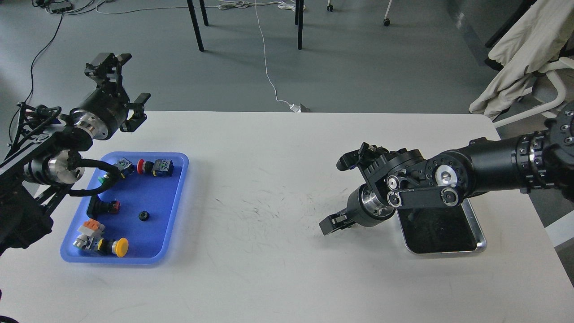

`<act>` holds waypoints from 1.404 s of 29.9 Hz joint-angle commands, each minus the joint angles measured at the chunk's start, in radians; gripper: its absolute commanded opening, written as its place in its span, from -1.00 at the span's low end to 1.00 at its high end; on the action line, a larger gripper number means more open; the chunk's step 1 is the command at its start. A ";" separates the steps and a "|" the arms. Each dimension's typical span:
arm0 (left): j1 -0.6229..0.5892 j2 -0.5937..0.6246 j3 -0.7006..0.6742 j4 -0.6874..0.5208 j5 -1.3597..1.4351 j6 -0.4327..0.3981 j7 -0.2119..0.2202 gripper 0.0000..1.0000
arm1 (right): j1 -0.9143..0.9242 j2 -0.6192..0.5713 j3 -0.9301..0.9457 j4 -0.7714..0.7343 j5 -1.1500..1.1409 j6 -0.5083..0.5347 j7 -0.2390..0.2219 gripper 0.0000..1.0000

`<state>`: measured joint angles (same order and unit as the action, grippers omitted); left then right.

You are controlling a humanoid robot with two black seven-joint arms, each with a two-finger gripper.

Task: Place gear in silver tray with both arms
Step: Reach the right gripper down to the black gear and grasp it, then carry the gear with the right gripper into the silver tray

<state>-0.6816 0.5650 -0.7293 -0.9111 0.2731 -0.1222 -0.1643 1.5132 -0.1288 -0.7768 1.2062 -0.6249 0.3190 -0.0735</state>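
The silver tray (480, 234) lies on the white table at the right, partly covered by my right arm. My right gripper (332, 223) is low on the table just left of the tray, at the spot where a small black gear lay. That gear is hidden under the gripper. Its fingers are dark and still wide apart, and I cannot tell whether they hold it. A second small black gear (143, 216) lies in the blue plastic tray (178, 202) at the left. My left gripper (127, 81) is raised above the table's far left edge, open and empty.
The blue tray also holds several push buttons and switches, among them a yellow one (119, 246) and a red one (141, 165). Chair legs and cables are on the floor beyond the table. A cloth-covered chair (524, 49) stands at the far right.
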 commanded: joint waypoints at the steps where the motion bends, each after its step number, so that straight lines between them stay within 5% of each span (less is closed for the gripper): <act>1: -0.001 -0.001 -0.001 0.000 0.000 0.000 0.000 0.95 | -0.007 0.000 -0.002 -0.004 -0.004 0.000 0.000 0.51; 15: 0.001 0.001 -0.001 0.000 0.000 0.001 0.000 0.96 | -0.014 0.001 -0.018 -0.030 -0.009 0.015 0.000 -0.26; 22: 0.001 0.001 -0.001 0.000 0.000 0.001 0.000 0.96 | 0.012 -0.008 -0.012 -0.028 0.002 0.020 0.009 -0.87; 28: -0.001 0.001 -0.001 0.000 0.000 0.001 0.002 0.96 | 0.116 -0.077 0.037 0.013 0.008 0.020 0.011 -0.93; 34: -0.006 0.001 -0.002 0.000 0.000 0.003 0.002 0.95 | 0.202 -0.268 0.068 0.072 -0.006 0.055 0.012 -0.93; 42: -0.006 -0.007 -0.001 0.000 0.000 0.006 0.002 0.95 | 0.036 -0.440 0.074 -0.091 -0.121 0.068 0.046 -0.92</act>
<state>-0.6873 0.5607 -0.7310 -0.9112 0.2731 -0.1177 -0.1625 1.6263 -0.5405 -0.7110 1.1884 -0.7106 0.3861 -0.0424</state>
